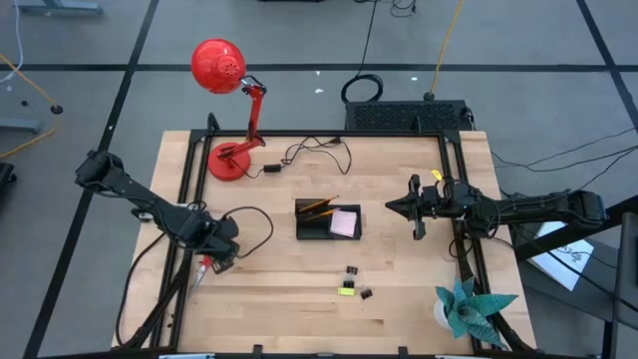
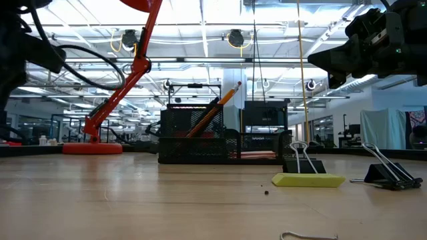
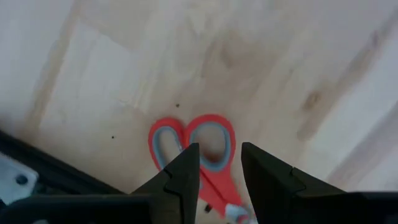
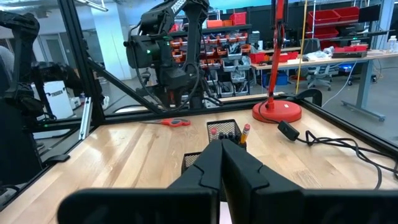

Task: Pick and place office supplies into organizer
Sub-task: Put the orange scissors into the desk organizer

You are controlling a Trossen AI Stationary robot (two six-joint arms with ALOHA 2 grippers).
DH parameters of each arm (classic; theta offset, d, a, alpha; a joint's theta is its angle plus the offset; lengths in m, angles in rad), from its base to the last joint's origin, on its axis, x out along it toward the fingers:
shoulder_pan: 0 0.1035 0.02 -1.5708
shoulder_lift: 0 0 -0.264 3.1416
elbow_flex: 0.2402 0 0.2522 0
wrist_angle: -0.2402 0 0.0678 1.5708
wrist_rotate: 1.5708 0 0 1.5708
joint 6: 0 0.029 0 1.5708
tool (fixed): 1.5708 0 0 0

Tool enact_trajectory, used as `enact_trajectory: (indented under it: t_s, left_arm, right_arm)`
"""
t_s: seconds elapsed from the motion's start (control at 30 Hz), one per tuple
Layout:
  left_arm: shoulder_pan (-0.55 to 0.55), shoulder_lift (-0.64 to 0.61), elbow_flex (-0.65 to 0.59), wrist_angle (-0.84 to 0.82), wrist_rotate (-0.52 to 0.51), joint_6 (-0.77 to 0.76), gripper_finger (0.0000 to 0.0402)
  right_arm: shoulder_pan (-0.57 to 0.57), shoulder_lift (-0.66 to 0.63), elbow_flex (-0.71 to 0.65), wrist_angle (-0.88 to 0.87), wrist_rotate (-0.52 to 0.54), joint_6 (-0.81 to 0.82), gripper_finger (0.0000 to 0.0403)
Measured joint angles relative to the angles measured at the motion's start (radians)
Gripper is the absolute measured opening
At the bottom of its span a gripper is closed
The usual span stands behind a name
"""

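The red-handled scissors [image 3: 198, 144] lie flat on the wood near the table's left edge [image 1: 203, 269]. My left gripper [image 3: 220, 163] hovers over them, open and pointing down, with one handle loop showing in the gap between its fingers; I see no touch. The black organizer [image 1: 317, 223] stands mid-table with orange pencils [image 1: 319, 206] in its tall compartment and the pink pad [image 1: 346, 222] in the low section. Two binder clips [image 1: 351, 271] [image 1: 366, 293] and the yellow-green piece [image 1: 346, 289] lie nearer the front edge. My right gripper [image 4: 221, 157] is shut, held above the table right of the organizer [image 4: 214, 134].
A red desk lamp [image 1: 231, 160] stands at the far left with its cord [image 1: 317, 150] trailing across the far side. A teal paper plant [image 1: 469, 304] sits at the near right corner. A black box with cables [image 1: 404, 115] lies beyond the far edge. Bare wood lies between scissors and organizer.
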Motion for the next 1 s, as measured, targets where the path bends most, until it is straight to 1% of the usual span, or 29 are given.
enact_trajectory:
  t_s: [0.1, 0.2, 0.37, 0.53, 0.73, 1.0]
  left_arm:
    - [0.011, 0.000, 0.000, -0.009, 0.021, 0.092, 0.0118]
    - [0.028, 0.004, 0.000, -0.032, 0.020, 0.118, 0.0118]
    - [0.049, 0.043, 0.000, -0.033, 0.025, 0.093, 0.0118]
    - [0.065, 0.141, 0.000, -0.020, 0.085, 0.104, 0.0118]
    - [0.065, 0.242, 0.000, -0.018, 0.113, 0.104, 0.0118]
    - [0.100, 0.296, 0.000, -0.007, 0.127, 0.037, 0.0117]
  right_arm:
    - [0.000, 0.000, 0.000, 0.000, 0.000, 0.001, 0.0004]
    - [0.000, 0.000, 0.000, 0.000, 0.000, 0.001, 0.0004]
    - [0.000, 0.000, 0.000, 0.000, 0.000, -0.001, 0.0004]
    - [0.000, 0.000, 0.000, -0.001, 0.000, -0.001, 0.0004]
    - [0.000, 0.000, 0.000, -0.001, 0.000, 0.001, 0.0004]
    - [0.000, 0.000, 0.000, -0.001, 0.000, 0.001, 0.0004]
